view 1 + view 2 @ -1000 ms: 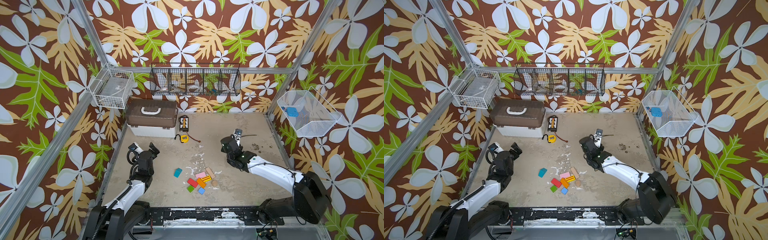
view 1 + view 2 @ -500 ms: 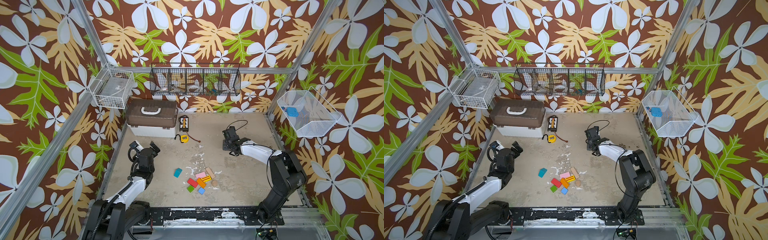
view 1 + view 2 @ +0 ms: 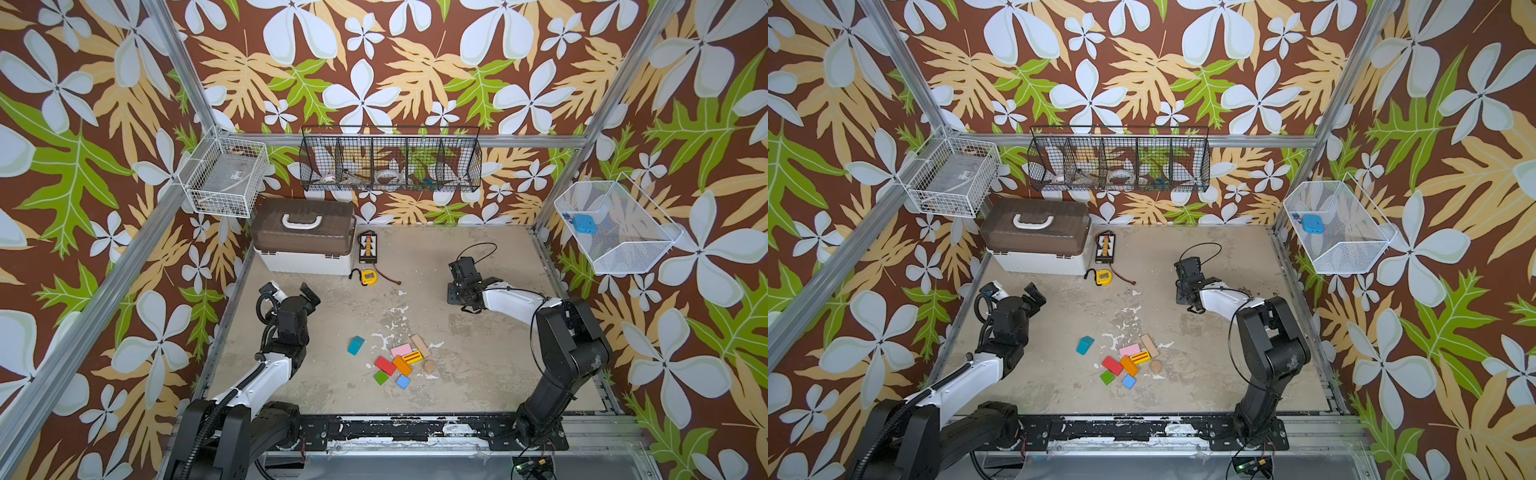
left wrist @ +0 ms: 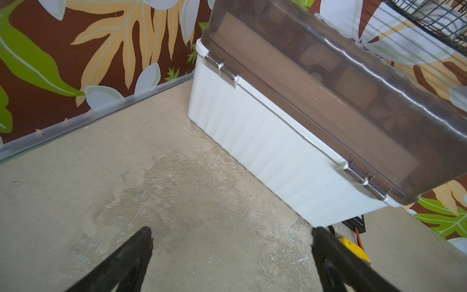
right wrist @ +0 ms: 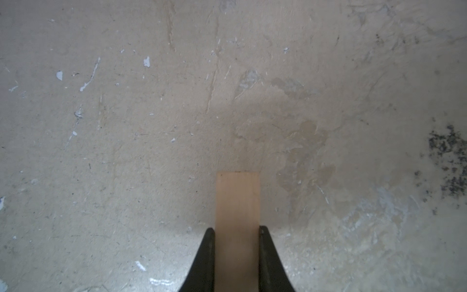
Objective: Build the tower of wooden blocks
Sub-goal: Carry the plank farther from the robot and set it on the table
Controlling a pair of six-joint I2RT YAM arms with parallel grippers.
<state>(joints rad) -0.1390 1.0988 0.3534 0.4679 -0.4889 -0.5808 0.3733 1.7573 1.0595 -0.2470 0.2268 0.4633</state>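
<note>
— Right arm has reached down; right tool (image 5: 237, 231) pinches a plank (image 5: 237, 197) over the desk (image 5: 126, 151).
— Left tool (image 4: 231, 235)?
— Spread wide, empty, facing the box (image 4: 252, 141). Blocks (image 3: 395, 361) lie loose, unstacked, lower centre in both top views.

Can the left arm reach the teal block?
Probably yes. The left gripper is open and empty. The teal block lies apart from the other blocks, nearest that arm, with only bare table between.
</note>
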